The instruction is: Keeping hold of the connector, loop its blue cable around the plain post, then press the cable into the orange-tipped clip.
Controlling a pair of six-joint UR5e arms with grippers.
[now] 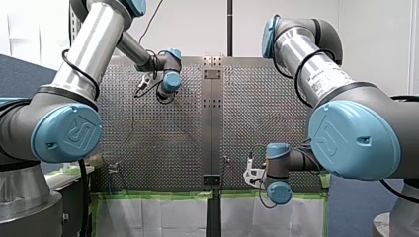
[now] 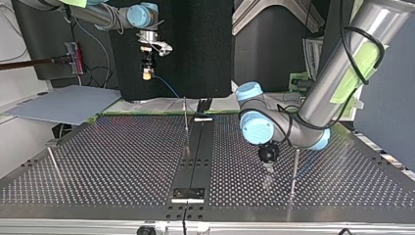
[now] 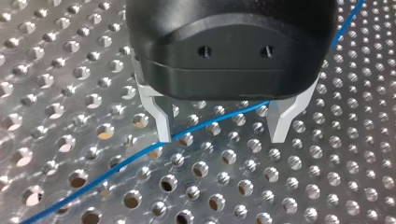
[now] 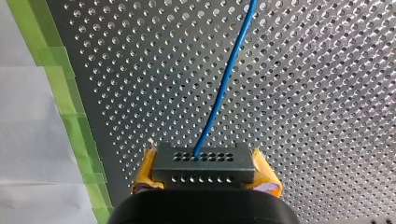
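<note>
Perforated steel, the table point(image 2: 122, 156) fills most of the top view, with a black strip point(image 2: 195, 156) down its middle and green tape point(image 4: 70, 116) along one edge.

My left arm point(image 2: 342, 63) comes down at the top view's right. My right arm point(image 2: 107, 14) hangs high at its left, beyond the table's far edge.

My left gripper point(image 3: 220, 137) points straight down at the holes, its tips close over the plate. Its metal fingers point(image 3: 159, 119) stand wide apart and grip nothing.

My right gripper point(image 4: 203, 163) is up in the air near the taped edge. Its yellow pads point(image 4: 266, 179) are clamped on either side of the black connector point(image 4: 203, 171).

The blue cable point(image 4: 222, 84) leaves a hole in the connector's upper row and runs away over the table. In the top view it slopes down from my right gripper toward the centre post point(image 2: 186, 122). In the left wrist view it crosses the plate between my open fingers, and I cannot tell whether it touches them.

A second post point(image 2: 294, 169) stands just beside my left gripper. A third post point(image 2: 53, 161) leans at the top view's left.
</note>
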